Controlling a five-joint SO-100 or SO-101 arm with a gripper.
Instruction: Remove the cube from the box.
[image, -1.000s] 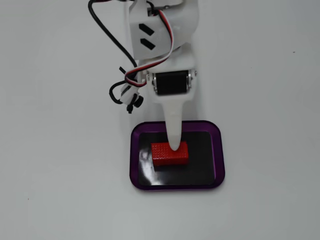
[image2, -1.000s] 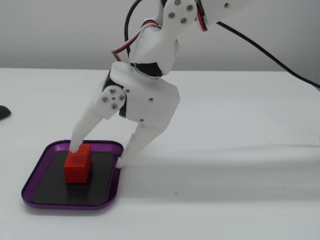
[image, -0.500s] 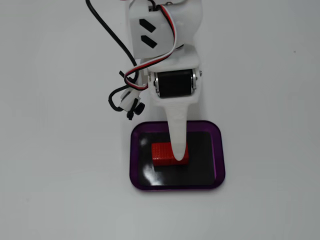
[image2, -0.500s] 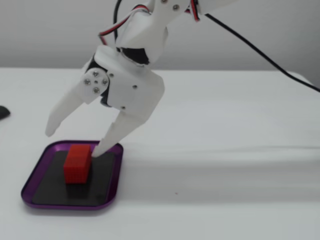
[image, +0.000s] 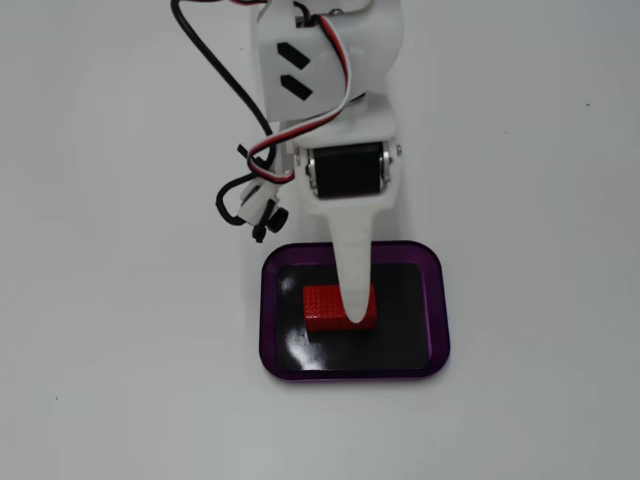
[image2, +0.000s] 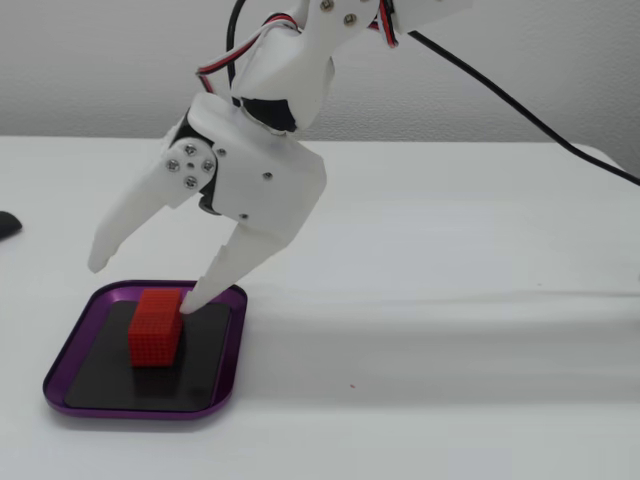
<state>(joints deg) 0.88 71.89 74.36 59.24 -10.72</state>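
The red cube (image: 325, 306) lies on the black bottom of the purple-rimmed box (image: 270, 335), left of its middle. In the side fixed view the cube (image2: 155, 326) sits about halfway back in the box (image2: 62, 385). My gripper (image2: 142, 285) is open, with its jaws spread wide over the cube. The lower fingertip (image2: 192, 300) rests at the cube's upper right edge and the upper finger hangs in the air above the box's left side. From above, the gripper (image: 353, 305) shows as one white finger covering the cube's right part.
The box stands on a plain white table. Black and red-white cables (image: 250, 190) hang beside the arm to the upper left of the box. A small dark object (image2: 6, 225) lies at the left edge of the table.
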